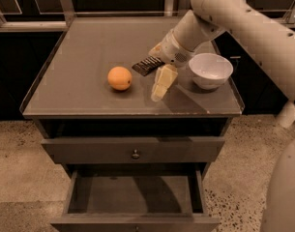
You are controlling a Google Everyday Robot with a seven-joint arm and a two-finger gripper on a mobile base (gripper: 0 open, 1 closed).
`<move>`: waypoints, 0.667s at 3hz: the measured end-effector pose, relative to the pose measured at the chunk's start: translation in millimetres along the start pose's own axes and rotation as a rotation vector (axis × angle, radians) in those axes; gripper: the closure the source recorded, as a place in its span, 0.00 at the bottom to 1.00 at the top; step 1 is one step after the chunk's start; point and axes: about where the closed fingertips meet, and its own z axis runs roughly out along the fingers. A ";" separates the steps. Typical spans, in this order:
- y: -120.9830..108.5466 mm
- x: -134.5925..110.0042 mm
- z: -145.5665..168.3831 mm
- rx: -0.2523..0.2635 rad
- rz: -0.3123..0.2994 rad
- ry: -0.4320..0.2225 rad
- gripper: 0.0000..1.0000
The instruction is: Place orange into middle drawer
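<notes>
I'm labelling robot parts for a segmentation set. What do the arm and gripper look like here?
The arm is a thick, rounded, cream-white tube with small dark dots along its shell; no loose cables show. It narrows to a white wrist. The gripper, pale yellowish and blocky, is over the tabletop between the orange and the white bowl.

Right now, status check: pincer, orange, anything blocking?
Pincer low over tabletop, between orange and white bowl, touching neither. Orange on tabletop, ungrasped. Middle drawer open. Dark bar behind pincer, not between it and the orange.
</notes>
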 end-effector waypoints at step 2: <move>1.8 0.1 -1.3 0.013 0.022 -0.006 0.00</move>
